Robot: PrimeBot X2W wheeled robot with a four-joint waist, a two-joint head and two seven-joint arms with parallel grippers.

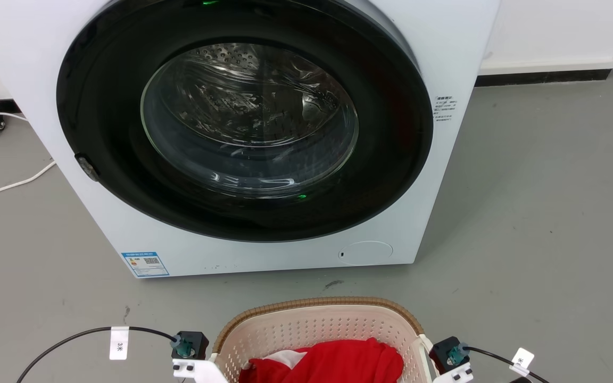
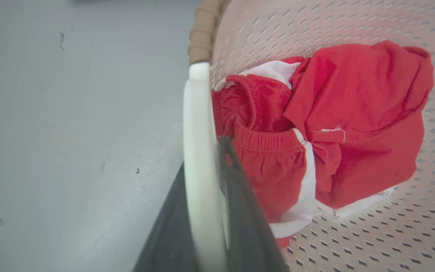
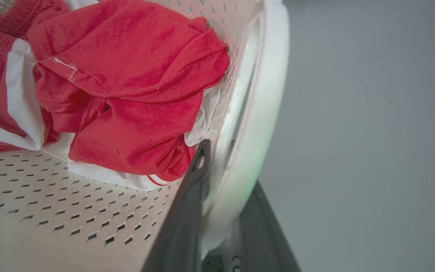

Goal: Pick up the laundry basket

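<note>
Cream laundry basket (image 1: 317,324) is held: left end effector (image 2: 202,158) and right end effector (image 3: 230,166) each pinch a white loop handle (image 2: 198,105) between their fingers; lifting seems left.

A white tag (image 1: 118,343) on the black cable (image 1: 67,339) at lower left reads "3米", turned sideways. A smaller tag (image 1: 521,360) on the right-hand cable (image 1: 490,355) bears a mark like "米", unclear. On the washer (image 1: 264,255), a blue label (image 1: 145,264) with a QR code and a white sticker (image 1: 445,109) carry print too small to read.
</note>
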